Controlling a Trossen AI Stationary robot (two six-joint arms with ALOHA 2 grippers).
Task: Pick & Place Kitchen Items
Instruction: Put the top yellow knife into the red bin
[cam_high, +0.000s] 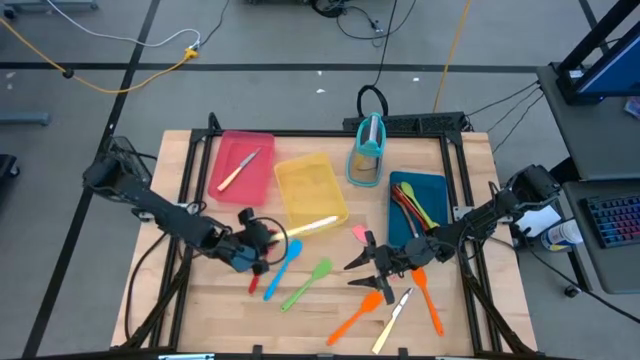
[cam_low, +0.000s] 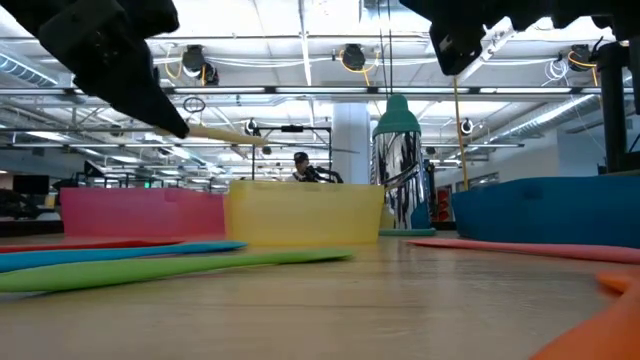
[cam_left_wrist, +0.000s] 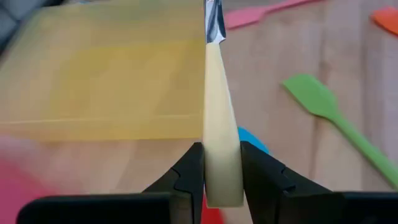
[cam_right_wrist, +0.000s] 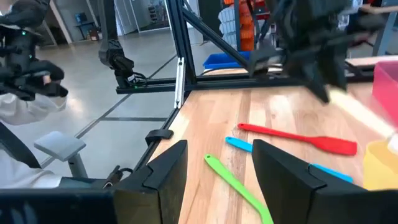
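Observation:
My left gripper (cam_high: 262, 240) is shut on a cream-handled knife (cam_high: 312, 226) above the table. The knife's blade end reaches over the near edge of the yellow tray (cam_high: 310, 175). My right gripper (cam_high: 358, 268) is open and empty above the table, between a pink utensil (cam_high: 358, 233) and an orange spatula (cam_high: 358, 315). Red (cam_high: 255, 282), blue (cam_high: 283, 268) and green (cam_high: 307, 283) spatulas lie flat on the table between the grippers. In the right wrist view the open fingers (cam_right_wrist: 217, 180) look onto these three. My left gripper pinches the knife's cream handle (cam_left_wrist: 222, 163) between its two fingers, near the handle's butt end. The knife runs forward in line with the fingers, its metal blade (cam_left_wrist: 214, 22) farthest from them. It is roughly level and lifted clear of the table (cam_low: 225, 135).
A red tray (cam_high: 262, 180) holds one cream-handled utensil (cam_high: 238, 168). A blue tray (cam_high: 432, 190) holds several utensils. A teal-framed holder (cam_high: 367, 150) stands at the back. A second knife (cam_high: 392, 320) and an orange spoon (cam_high: 427, 298) lie at the near right.

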